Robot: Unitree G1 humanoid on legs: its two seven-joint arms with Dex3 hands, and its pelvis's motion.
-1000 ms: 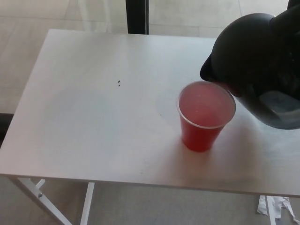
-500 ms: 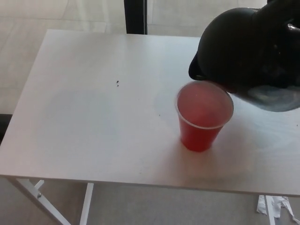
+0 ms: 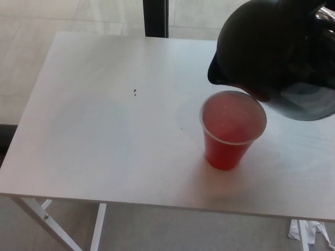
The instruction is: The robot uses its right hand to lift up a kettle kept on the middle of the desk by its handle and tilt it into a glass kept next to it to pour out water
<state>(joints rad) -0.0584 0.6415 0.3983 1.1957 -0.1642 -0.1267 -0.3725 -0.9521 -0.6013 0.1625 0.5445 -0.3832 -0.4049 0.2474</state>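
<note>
While no writing shows, the black kettle [image 3: 272,49] tilts over the red cup [image 3: 232,130]; finger state unclear.

Looks like a lab or office test space, not a kitchen: plain white counter [image 3: 104,130] on thin white metal legs [image 3: 42,217], pale tiled floor [image 3: 31,21], dark vertical frame post [image 3: 155,18] behind. Crumpled paper scrap [image 3: 309,232] on floor.

My right hand [image 3: 320,13] enters at the upper right, barely visible at the frame edge. My left hand is outside the view.
</note>
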